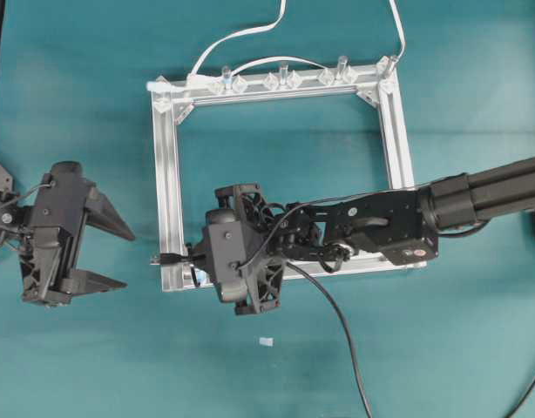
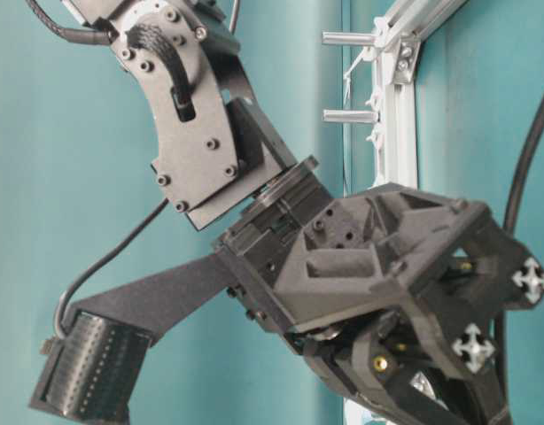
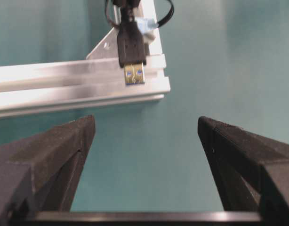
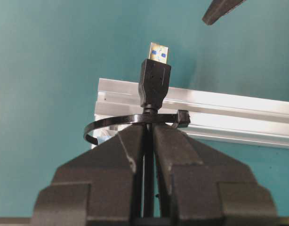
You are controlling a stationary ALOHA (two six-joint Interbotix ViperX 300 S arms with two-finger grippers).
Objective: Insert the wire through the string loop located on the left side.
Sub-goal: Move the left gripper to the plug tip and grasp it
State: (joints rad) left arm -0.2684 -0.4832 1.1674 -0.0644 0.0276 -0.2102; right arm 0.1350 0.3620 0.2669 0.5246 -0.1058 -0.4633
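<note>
Right gripper (image 4: 149,141) pinches thin black wire (image 4: 155,82), metal-tipped plug apparently past dark string loop (image 4: 135,121); left gripper (image 3: 144,136) fingers spread wide, empty.

The wire (image 4: 154,84) is a thin black cable ending in a black USB plug with a metal tip showing blue inside; in the right wrist view the plug stands upright at centre frame, its tip pointing up past the pale metal rail. Just below the plug, the string loop (image 4: 130,123) rings the cable as a thin dark band, lying roughly level, with a small pale blue tab at lower left
</note>
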